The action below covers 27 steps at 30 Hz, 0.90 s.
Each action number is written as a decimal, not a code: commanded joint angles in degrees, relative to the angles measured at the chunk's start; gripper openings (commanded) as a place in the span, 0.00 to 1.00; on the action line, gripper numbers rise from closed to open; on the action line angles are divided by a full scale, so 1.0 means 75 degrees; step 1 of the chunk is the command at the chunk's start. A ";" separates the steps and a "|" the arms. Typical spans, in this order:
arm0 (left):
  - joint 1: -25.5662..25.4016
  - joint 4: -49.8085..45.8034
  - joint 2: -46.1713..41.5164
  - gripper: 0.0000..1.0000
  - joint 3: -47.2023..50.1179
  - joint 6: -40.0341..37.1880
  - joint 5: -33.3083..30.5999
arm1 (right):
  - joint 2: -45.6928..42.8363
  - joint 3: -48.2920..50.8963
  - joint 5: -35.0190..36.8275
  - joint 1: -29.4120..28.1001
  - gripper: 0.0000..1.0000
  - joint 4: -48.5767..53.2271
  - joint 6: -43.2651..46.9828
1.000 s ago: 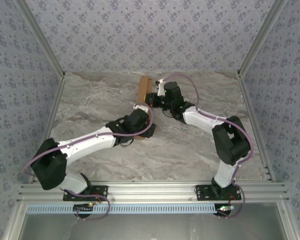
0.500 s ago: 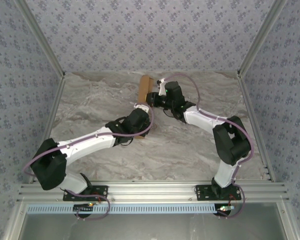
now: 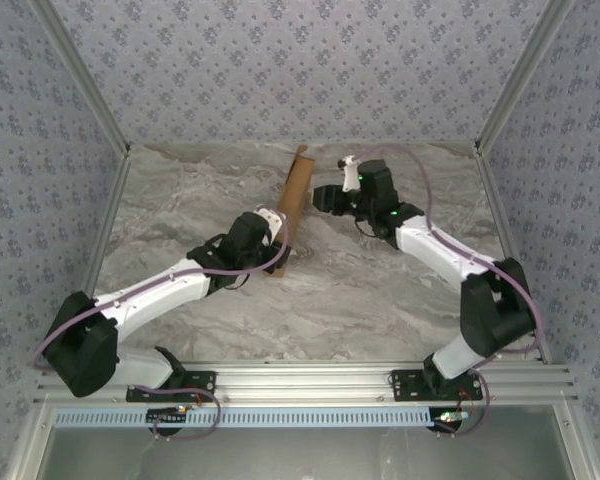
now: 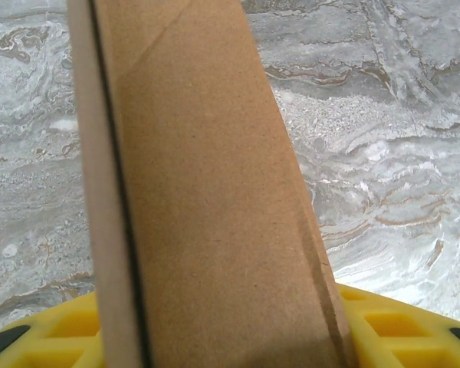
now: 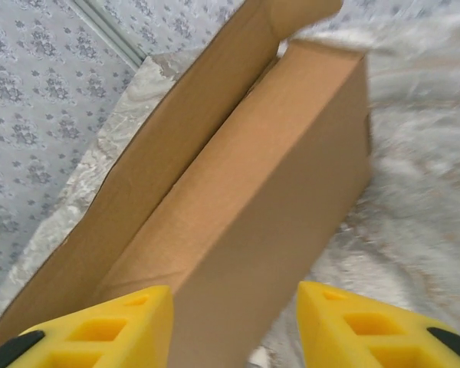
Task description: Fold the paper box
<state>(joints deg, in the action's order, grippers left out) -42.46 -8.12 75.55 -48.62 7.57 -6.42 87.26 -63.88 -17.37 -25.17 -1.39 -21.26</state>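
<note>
left jaws: clamped on the near end of the paper box (image 3: 294, 195) | right jaws: let go since a second ago; now parted, backed off just right | paper box: on edge, mid-counter (image 3: 180, 210) | count: one box; two arms

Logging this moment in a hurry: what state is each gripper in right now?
Left gripper: closed on the paper box.
Right gripper: open, holding nothing, fingers apart facing the box.
</note>
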 commanded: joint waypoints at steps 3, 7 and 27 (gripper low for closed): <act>0.0787 0.0982 -0.0531 0.27 0.0216 -0.1175 0.1904 | -0.0876 0.0011 -0.0389 0.0840 0.53 0.1013 0.1995; 0.1509 0.0987 -0.0639 0.28 0.0215 -0.1971 0.3539 | -0.0948 -0.0236 -0.0926 0.1298 0.54 0.1386 0.2927; 0.2763 -0.3067 0.0660 0.26 -0.1805 -0.7186 0.6623 | -0.1024 -0.1190 -0.2573 0.2150 0.52 0.3434 0.7305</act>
<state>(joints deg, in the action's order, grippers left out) -22.11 -25.78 79.44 -58.28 -38.57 38.52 80.25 -70.46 -33.87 -9.93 19.20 26.28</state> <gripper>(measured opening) 0.477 0.517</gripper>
